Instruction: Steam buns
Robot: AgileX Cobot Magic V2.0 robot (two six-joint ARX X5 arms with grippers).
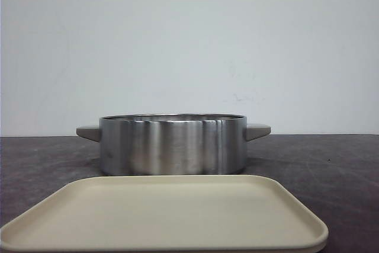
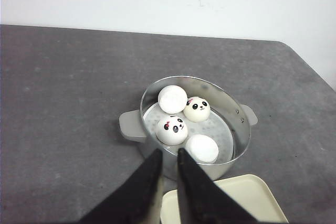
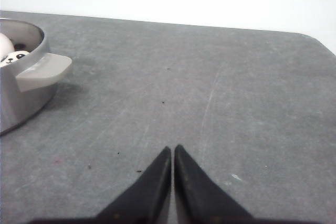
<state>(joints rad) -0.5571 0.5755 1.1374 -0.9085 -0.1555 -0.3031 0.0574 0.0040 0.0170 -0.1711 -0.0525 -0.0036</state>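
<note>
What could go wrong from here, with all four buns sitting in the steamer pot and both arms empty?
1. No lid is visible in any view, so the steamer pot may stay uncovered.
2. The tray lies right against the pot's near wall; an arm reaching in could knock it.
3. The four buns crowd one side, touching, and may stick together.

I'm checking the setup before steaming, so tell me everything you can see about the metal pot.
The pot is a low, round, brushed-steel steamer with two grey side handles. It stands upright and uncovered on the dark grey table, just behind the cream tray. Inside, four white buns sit on a smooth grey bottom; two show panda faces. Nothing grips it.
</note>
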